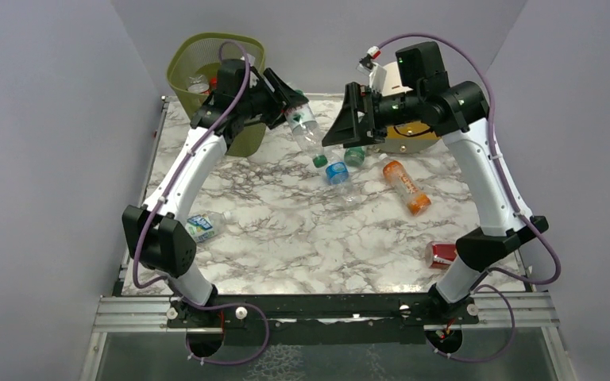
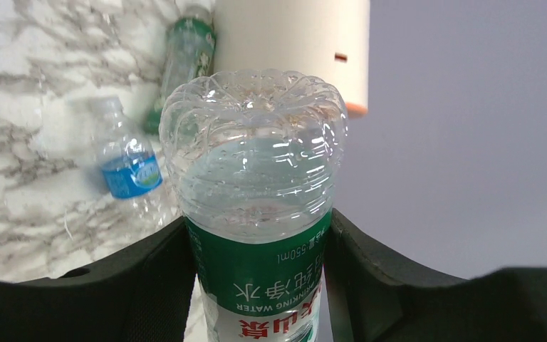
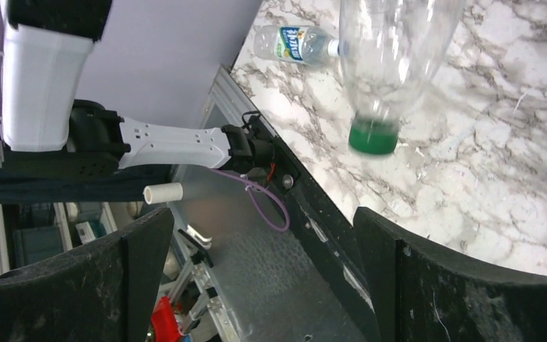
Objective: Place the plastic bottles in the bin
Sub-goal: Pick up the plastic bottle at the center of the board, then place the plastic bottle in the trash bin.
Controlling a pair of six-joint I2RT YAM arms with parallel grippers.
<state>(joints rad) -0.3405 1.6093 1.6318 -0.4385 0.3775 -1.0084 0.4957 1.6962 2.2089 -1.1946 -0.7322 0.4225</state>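
We list the left gripper [image 1: 284,94] clamping a green-capped bottle [image 1: 306,127], bin [image 1: 206,38] just leftward. The right gripper [image 1: 341,119] gapes empty.

the green-labelled bottle [image 2: 256,178] runs off the left wrist view's lower edge; its green cap [image 3: 374,137] is out of frame there. behind that bottle the cream cylinder [image 2: 292,35] is cropped above. left of the bottle, the left arm [image 1: 198,151] hides part of the bin [image 1: 176,75].
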